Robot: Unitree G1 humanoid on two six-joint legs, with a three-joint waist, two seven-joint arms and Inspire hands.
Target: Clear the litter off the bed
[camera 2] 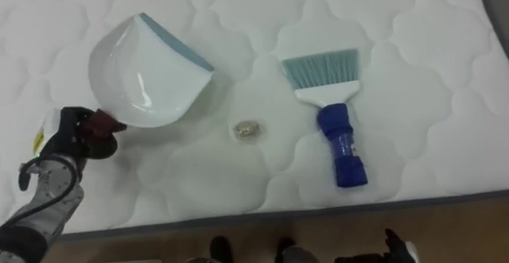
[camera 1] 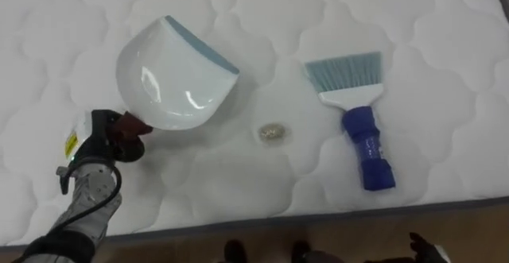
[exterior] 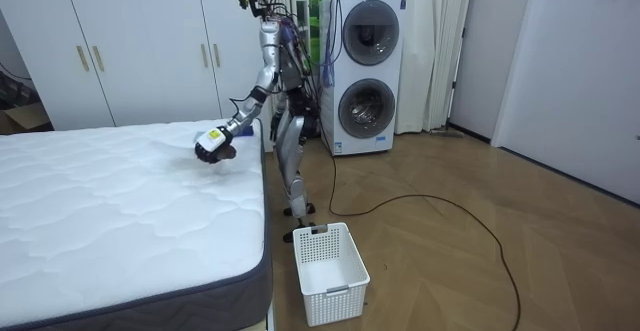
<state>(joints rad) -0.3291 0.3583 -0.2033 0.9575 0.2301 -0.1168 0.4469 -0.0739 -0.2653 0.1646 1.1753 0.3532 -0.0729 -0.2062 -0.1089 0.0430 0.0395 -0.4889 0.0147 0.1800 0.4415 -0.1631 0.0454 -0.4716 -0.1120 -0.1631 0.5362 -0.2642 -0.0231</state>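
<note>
A white dustpan (camera 1: 171, 76) with a grey-blue front lip is lifted and tilted over the white quilted mattress (camera 1: 413, 9). My left hand (camera 1: 111, 140) is shut on its dark red handle at the lower left. A small crumpled beige scrap (camera 1: 273, 132) lies on the mattress just right of the pan. Further right lies a hand brush (camera 1: 358, 112) with pale blue bristles and a blue handle, handle toward me. My right hand (camera 1: 425, 249) shows as a dark shape at the bottom edge, below the bed.
The mattress's near edge (camera 1: 334, 215) runs along the bottom, with wooden floor beyond. In the room view I stand at the bed's side. A white slatted basket (exterior: 330, 269) sits on the floor by the bed corner, and stacked washing machines (exterior: 365, 66) stand behind.
</note>
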